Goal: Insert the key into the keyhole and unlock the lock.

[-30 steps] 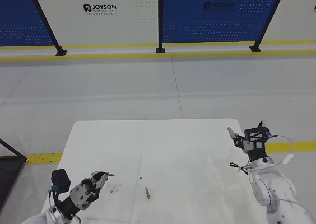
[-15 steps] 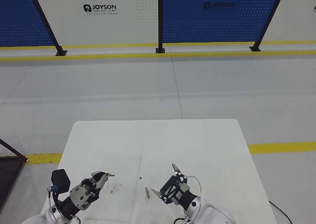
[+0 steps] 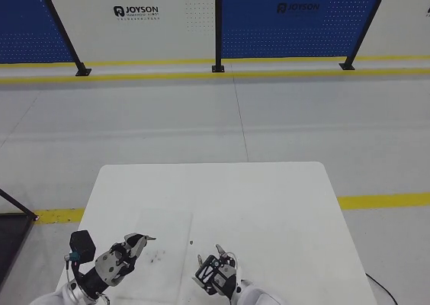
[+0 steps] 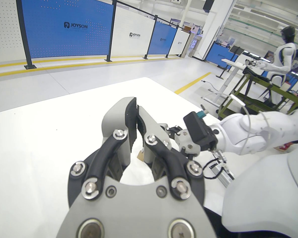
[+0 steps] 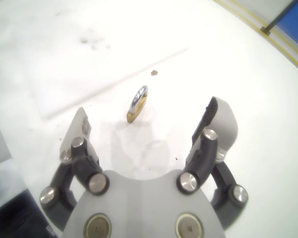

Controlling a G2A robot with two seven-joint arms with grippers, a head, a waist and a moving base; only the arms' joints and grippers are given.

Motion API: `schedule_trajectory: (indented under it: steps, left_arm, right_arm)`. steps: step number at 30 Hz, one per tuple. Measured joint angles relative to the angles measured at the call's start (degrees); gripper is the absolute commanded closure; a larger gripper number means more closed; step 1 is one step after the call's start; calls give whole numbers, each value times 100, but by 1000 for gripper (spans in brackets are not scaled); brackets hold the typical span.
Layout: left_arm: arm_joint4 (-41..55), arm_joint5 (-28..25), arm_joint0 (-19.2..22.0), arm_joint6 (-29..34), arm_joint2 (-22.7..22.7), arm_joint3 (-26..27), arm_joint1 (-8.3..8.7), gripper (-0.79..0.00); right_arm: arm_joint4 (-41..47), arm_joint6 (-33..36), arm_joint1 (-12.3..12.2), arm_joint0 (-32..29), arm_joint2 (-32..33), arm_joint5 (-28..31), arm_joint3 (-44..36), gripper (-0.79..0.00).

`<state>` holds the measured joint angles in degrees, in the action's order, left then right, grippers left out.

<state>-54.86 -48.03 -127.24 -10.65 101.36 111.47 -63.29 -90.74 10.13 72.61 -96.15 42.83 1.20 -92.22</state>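
Two grippers near bench [image 3: 276, 198] front edge: right gripper [image 5: 147, 108] open above padlock [image 5: 136, 111]; left gripper [image 4: 136, 111] closed.

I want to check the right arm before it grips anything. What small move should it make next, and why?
Probably ease the right gripper down and forward, then close it on the padlock. The jaws stand open, and the padlock lies untouched on the white table, in line with the gap between them. It likely needs to be held steady before a key can go in.
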Motion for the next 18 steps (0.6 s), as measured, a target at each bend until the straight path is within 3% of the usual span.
schedule_trajectory:
  steps: [12, 17, 18]
  left_arm:
    - [0, 0, 0, 0, 0, 0, 0, 0]
    - [0, 0, 0, 0, 0, 0, 0, 0]
    - [0, 0, 0, 0, 0, 0, 0, 0]
  right_arm:
    - [340, 102, 202, 476, -334, -32, 656, -274]
    - [477, 43, 280, 626, -439, -57, 817, 0]
    - [547, -8, 298, 646, -444, -85, 829, 0]
